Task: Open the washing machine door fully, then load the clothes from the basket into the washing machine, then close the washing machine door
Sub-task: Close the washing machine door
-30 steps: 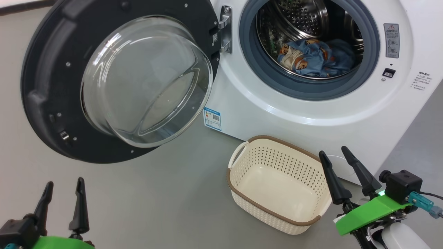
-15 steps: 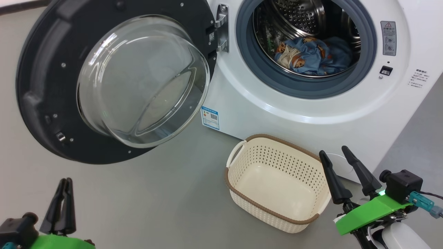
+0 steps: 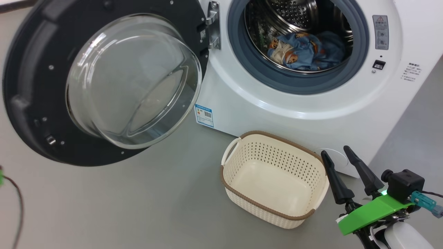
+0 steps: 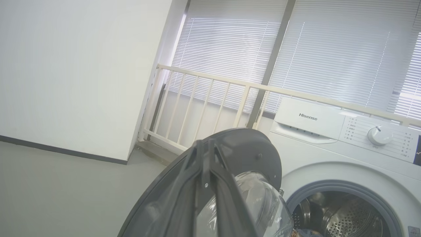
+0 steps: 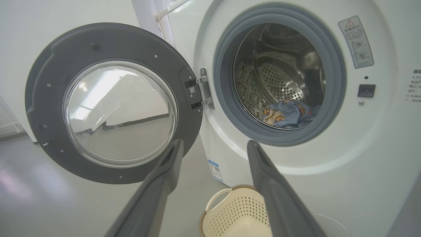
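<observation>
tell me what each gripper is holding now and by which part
Nothing is held. The left gripper is shut with nothing between its fingers; the right gripper is open and empty beside the basket.

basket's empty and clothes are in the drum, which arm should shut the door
Probably left. The washing machine door hangs open on the robot's left, and the left end effector, fingers shut, points at its outer edge. The right end effector sits open beside the basket, farther from the door.

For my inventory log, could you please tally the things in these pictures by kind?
White boxy front-loading washing machine: 1
Cream perforated plastic basket: 1
Light blue bear-print clothes bundle: 1
Dark two-fingered grippers: 2 (left gripper, right gripper)
Total: 5
</observation>
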Available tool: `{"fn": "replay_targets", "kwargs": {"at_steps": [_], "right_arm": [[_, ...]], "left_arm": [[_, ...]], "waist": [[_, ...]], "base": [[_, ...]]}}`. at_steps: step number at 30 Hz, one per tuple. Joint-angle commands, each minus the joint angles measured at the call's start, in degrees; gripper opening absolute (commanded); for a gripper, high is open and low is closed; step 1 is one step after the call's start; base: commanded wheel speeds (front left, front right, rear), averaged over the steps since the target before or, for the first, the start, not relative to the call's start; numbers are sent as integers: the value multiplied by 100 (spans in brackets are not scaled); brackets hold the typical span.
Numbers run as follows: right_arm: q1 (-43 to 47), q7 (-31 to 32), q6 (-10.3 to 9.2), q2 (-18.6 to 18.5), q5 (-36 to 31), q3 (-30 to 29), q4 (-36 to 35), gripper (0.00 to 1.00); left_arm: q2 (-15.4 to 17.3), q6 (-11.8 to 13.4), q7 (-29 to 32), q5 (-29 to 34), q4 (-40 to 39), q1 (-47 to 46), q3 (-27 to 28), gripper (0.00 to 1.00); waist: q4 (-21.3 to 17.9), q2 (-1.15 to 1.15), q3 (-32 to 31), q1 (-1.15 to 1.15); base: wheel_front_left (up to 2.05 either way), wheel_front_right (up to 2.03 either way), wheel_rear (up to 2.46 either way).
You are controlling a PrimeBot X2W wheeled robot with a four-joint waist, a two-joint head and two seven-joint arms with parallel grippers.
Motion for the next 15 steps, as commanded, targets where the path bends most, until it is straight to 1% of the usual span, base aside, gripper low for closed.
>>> {"fn": "replay_targets", "kwargs": {"at_steps": [1,3,5,6,8,10,15], "right_arm": [[-161,-47,25,-139,-38,77,-134,100],[-188,-47,25,-179,-49,90,-145,100],[-226,-47,25,-220,-64,113,-153,100],[-226,-47,25,-220,-64,113,-153,100],[-273,-47,25,-260,-96,130,-161,100],[-327,-47,25,-312,-127,150,-159,100],[-448,-40,25,-440,-189,197,-173,100]], "left_arm": [[338,-54,109,-255,-35,-468,342,0],[411,-105,307,-698,225,-788,538,0],[501,-160,571,-1243,671,-1136,765,0],[501,-160,571,-1243,671,-1136,765,0],[575,-212,823,-1822,1213,-1490,1011,0],[683,-242,1006,-2268,1719,-1788,1246,0],[1044,-273,1354,-2966,2909,-2317,1706,0]], "waist": [[-92,0,91,0],[-161,0,169,0],[-243,0,264,0],[-243,0,264,0],[-340,0,354,0],[-445,0,442,0],[-742,0,620,0]], "base": [[0,0,0],[0,0,0],[0,0,0],[0,0,0],[0,0,0],[0,0,0],[0,0,0]]}}
